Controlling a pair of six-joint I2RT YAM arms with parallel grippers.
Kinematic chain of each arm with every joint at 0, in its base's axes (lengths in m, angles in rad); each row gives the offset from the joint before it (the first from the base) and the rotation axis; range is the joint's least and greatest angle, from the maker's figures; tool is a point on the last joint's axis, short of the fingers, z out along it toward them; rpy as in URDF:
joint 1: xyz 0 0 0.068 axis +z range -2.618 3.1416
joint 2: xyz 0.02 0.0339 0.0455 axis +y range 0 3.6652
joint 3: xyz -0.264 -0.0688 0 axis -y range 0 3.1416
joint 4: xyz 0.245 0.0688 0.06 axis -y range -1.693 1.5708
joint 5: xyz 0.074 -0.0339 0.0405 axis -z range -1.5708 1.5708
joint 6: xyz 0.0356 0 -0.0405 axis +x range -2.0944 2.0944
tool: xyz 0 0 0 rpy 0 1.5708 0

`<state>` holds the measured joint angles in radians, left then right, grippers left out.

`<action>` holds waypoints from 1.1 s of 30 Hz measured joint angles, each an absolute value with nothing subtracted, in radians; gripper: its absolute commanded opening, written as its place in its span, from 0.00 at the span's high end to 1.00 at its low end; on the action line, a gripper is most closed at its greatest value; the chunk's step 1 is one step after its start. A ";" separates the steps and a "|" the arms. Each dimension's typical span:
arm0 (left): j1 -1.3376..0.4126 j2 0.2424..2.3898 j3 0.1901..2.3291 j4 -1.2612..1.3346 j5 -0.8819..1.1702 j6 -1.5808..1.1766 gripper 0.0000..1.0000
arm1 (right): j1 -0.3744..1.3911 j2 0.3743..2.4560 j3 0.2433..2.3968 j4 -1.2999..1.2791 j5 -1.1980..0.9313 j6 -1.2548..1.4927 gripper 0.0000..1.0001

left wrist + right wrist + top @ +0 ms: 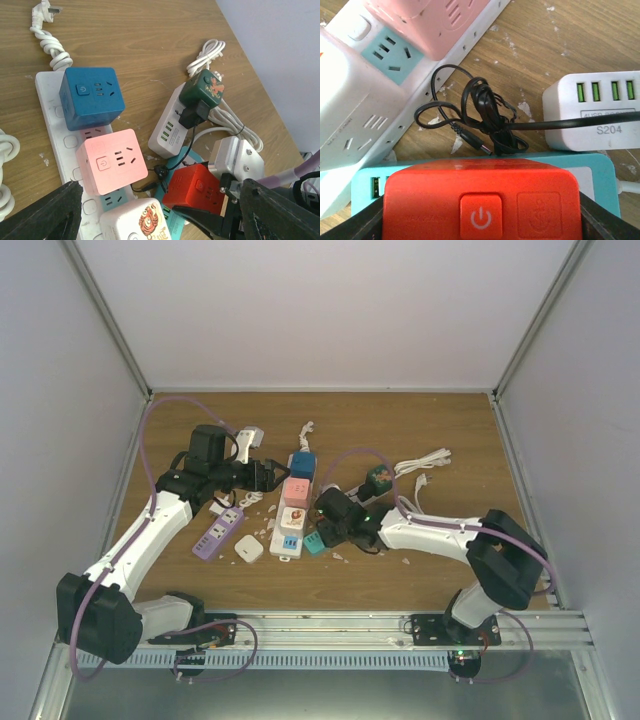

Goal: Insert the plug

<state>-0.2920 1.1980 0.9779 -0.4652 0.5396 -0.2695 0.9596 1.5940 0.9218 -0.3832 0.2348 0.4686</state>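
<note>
Red cube plug (480, 185): glossy, rounded corners, power button plus small emblem on face. Pinched in right hand (482, 217), right over teal strip (602, 172), beside white power strip (50, 125). Left hand (160, 215) spread wide above it.

You see even, diffuse light from above in all three views. The white walls (300, 310) read bright without glare; shadows beneath the arms (150, 530) on the table (430, 420) are soft and short. Left wrist view: the left fingers (45, 215) at the bottom edge are dark and blurred, the blue cube (92, 97) beyond sharp. Right wrist view: the red cube (480, 200) close to the lens is slightly soft, the cord (480, 105) crisp.
</note>
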 measured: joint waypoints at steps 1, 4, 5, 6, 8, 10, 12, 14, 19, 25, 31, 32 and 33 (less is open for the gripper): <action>-0.292 1.198 0.978 -0.466 0.539 -0.270 0.15 | 0.962 1.585 0.915 -0.376 0.241 0.470 0.59; -0.292 1.198 0.978 -0.469 0.537 -0.270 0.15 | 0.962 1.562 0.893 -0.368 0.273 0.479 0.47; -0.292 1.198 0.978 -0.469 0.537 -0.270 0.15 | 0.960 1.554 0.887 -0.371 0.280 0.480 0.43; -0.292 1.198 0.978 -0.469 0.537 -0.270 0.15 | 0.959 1.543 0.880 -0.379 0.286 0.482 0.40; -0.292 1.198 0.978 -0.469 0.537 -0.271 0.15 | 0.957 1.527 0.877 -0.405 0.287 0.485 0.30; -0.292 1.198 0.978 -0.469 0.537 -0.272 0.15 | 0.955 1.516 0.877 -0.431 0.285 0.484 0.22; -0.292 1.198 0.978 -0.470 0.537 -0.273 0.15 | 0.954 1.509 0.881 -0.458 0.282 0.483 0.17; -0.292 1.198 0.978 -0.470 0.537 -0.273 0.15 | 0.953 1.507 0.889 -0.480 0.276 0.482 0.14; -0.292 1.198 0.978 -0.470 0.537 -0.273 0.15 | 0.946 1.506 0.901 -0.505 0.237 0.475 0.19; -0.292 1.198 0.978 -0.476 0.537 -0.273 0.14 | 0.911 1.507 0.901 -0.519 0.170 0.443 0.39; -0.292 1.198 0.978 -0.477 0.537 -0.273 0.14 | 0.892 1.500 0.889 -0.508 0.134 0.411 0.51; -0.292 1.198 0.978 -0.477 0.537 -0.273 0.15 | 0.893 1.491 0.875 -0.494 0.135 0.410 0.53; -0.292 1.198 0.978 -0.477 0.537 -0.273 0.14 | 0.896 1.480 0.858 -0.476 0.137 0.410 0.54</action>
<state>-0.2920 1.1980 0.9779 -0.4770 0.5369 -0.2729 0.8963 1.4803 0.8577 -0.4755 0.1371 0.4103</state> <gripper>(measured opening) 0.854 0.643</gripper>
